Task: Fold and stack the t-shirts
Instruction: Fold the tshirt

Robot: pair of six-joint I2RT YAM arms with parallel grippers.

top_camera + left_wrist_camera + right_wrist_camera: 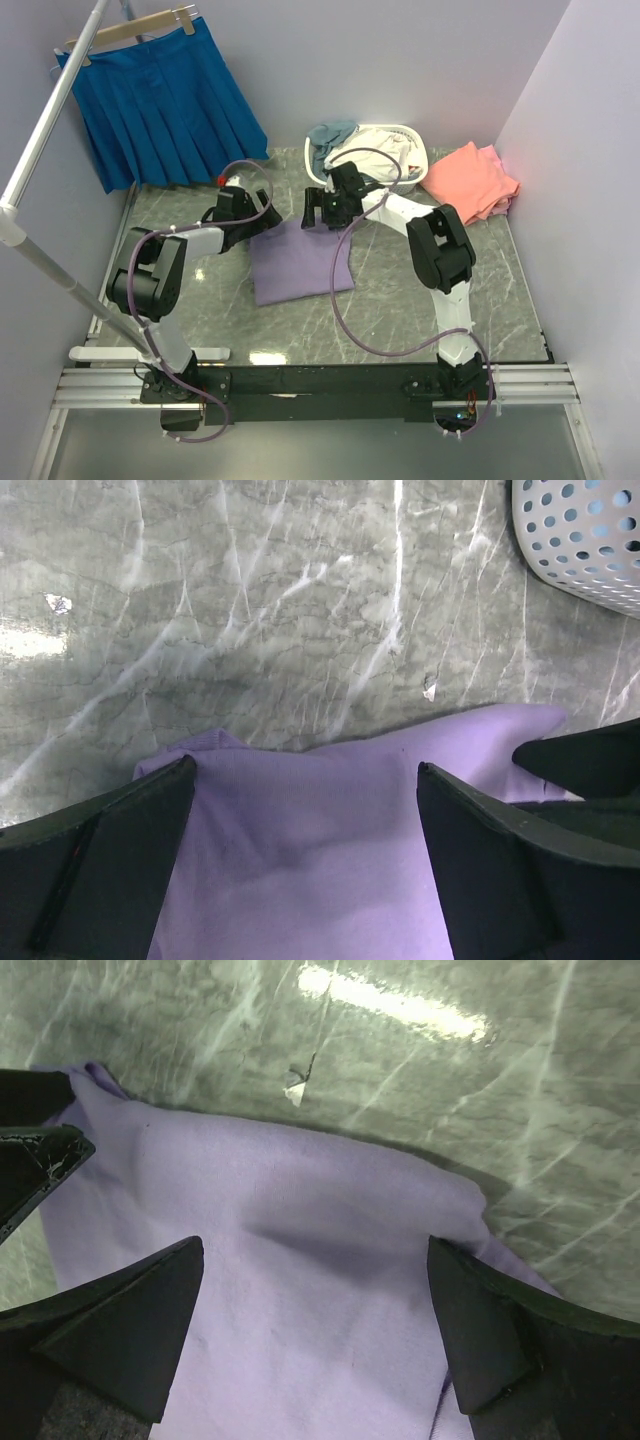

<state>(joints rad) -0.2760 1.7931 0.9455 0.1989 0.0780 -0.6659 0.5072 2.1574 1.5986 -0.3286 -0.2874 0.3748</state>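
A lavender-purple t-shirt (298, 262) lies folded into a rough rectangle in the middle of the marble table. My left gripper (262, 212) hangs open over its far left corner, fingers spread above the purple cloth (310, 850). Over the far right corner my right gripper (312, 210) stands open too, with the same cloth (310, 1300) under its fingers. Neither holds anything. Coral-pink t-shirts (472, 180) lie in a pile at the back right. Cream-white and grey-blue tees (345, 140) fill the basket.
The white lattice basket (418, 160) stands at the back centre, and its wall (585, 535) shows in the left wrist view. A bright blue pleated skirt (165, 100) hangs on a wooden hanger at the back left. A white rail (45, 130) slants across the left side.
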